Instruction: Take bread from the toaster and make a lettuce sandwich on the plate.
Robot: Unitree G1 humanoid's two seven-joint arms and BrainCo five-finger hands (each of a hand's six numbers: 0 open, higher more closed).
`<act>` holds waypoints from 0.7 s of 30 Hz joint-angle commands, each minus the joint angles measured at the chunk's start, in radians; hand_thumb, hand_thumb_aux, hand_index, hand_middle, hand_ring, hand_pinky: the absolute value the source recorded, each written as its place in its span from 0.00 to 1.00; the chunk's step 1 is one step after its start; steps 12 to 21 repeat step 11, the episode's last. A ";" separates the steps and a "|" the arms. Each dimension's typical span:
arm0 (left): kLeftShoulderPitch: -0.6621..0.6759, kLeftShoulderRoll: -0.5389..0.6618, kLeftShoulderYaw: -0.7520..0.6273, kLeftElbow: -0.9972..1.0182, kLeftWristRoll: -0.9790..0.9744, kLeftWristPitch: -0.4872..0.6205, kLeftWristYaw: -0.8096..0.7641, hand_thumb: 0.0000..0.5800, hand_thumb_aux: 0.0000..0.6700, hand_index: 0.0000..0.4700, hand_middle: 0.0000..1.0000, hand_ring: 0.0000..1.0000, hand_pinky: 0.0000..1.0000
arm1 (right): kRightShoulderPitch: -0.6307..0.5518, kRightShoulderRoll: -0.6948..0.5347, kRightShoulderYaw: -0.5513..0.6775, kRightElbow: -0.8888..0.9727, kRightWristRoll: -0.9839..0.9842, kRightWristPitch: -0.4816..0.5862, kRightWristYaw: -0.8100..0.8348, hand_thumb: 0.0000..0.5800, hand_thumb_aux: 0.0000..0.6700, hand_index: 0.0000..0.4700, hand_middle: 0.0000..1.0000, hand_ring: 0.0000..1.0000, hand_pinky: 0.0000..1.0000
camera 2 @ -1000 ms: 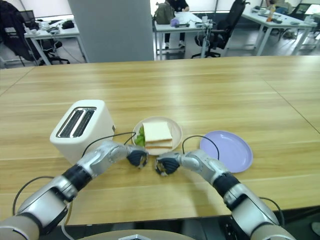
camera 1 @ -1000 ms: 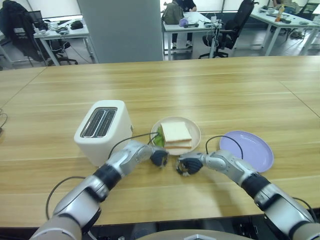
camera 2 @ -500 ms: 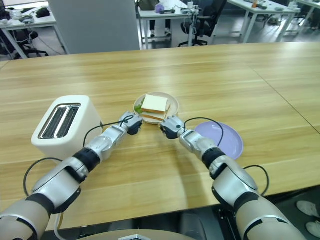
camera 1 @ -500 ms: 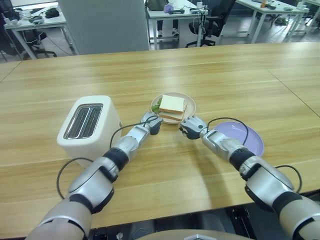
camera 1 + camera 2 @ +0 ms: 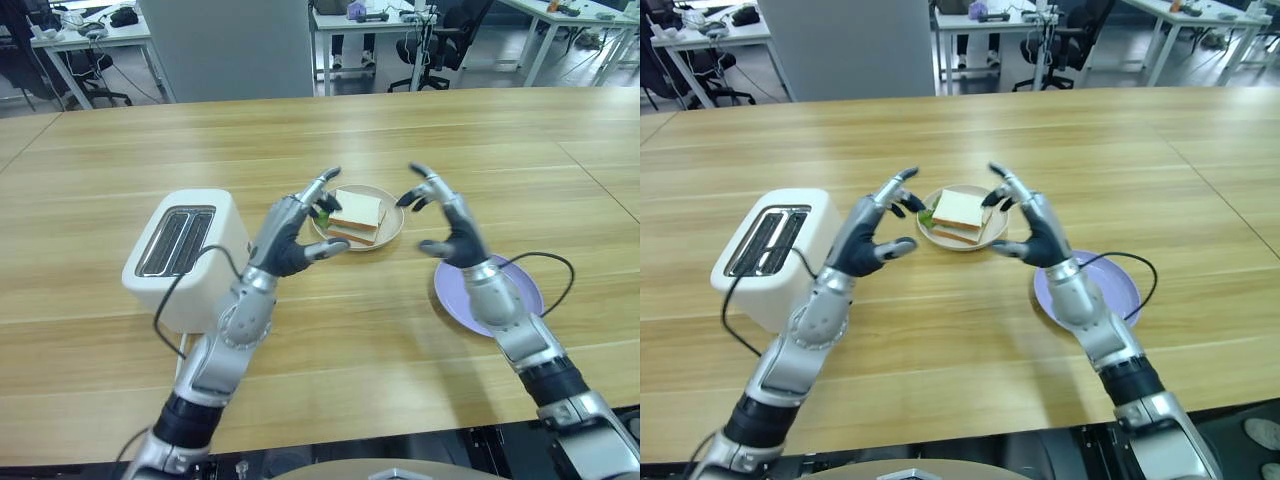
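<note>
The sandwich point(image 5: 357, 213) was seen stacked on the plate point(image 5: 393, 231), with lettuce point(image 5: 322, 213) showing at its left side. Left of the plate, the toaster point(image 5: 185, 255) was seen with no bread standing out of its slots. The left hand point(image 5: 295, 228) was held spread and empty just left of the plate, and the right hand point(image 5: 448, 222) likewise just to its right. The task was judged essentially done.
</note>
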 commanded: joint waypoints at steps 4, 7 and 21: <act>0.078 -0.095 0.052 0.020 -0.243 -0.012 -0.068 0.00 0.00 0.00 0.00 0.00 0.00 | 0.159 0.087 -0.048 -0.141 0.181 0.075 0.130 0.00 0.00 0.00 0.00 0.00 0.00; 0.081 -0.102 0.070 0.035 -0.271 -0.037 -0.102 0.00 0.00 0.00 0.00 0.00 0.00 | 0.193 0.117 -0.059 -0.140 0.162 0.056 0.163 0.00 0.00 0.00 0.00 0.00 0.00; 0.083 -0.103 0.077 0.100 -0.279 -0.142 -0.139 0.00 0.00 0.00 0.00 0.00 0.00 | 0.200 0.134 -0.067 -0.123 0.181 0.039 0.236 0.00 0.00 0.00 0.00 0.00 0.00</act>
